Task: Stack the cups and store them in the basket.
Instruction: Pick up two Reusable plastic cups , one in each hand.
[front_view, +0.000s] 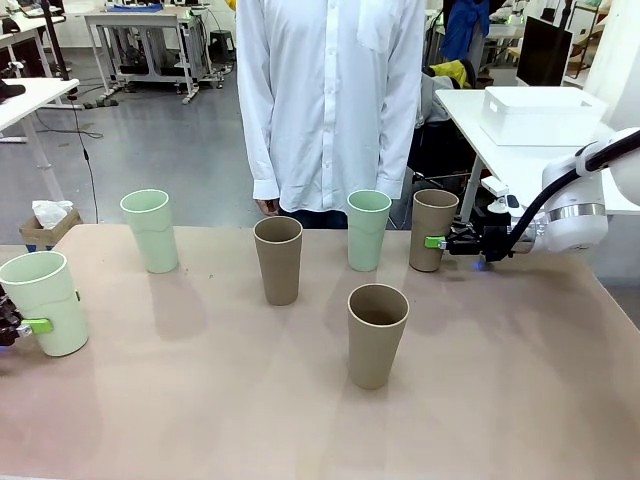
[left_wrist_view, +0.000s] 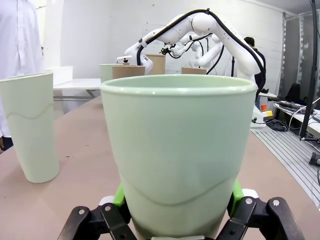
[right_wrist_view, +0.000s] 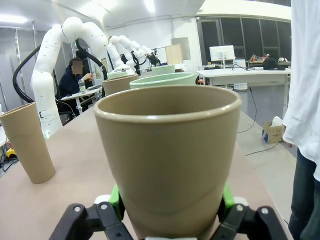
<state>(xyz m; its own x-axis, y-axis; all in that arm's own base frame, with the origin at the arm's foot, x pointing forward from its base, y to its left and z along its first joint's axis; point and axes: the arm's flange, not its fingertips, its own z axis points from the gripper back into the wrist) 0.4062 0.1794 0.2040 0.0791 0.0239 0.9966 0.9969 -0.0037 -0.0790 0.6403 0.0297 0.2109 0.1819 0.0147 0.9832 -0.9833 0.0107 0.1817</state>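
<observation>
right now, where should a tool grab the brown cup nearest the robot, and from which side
I'd grip the nearest brown cup by its lower wall, coming in level from the robot's right. It stands upright and tapers toward the base, so a side pinch fits; no other cup stands close on that side.

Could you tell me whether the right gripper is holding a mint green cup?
No, the right gripper clasps a tan-brown cup near its base.
</observation>
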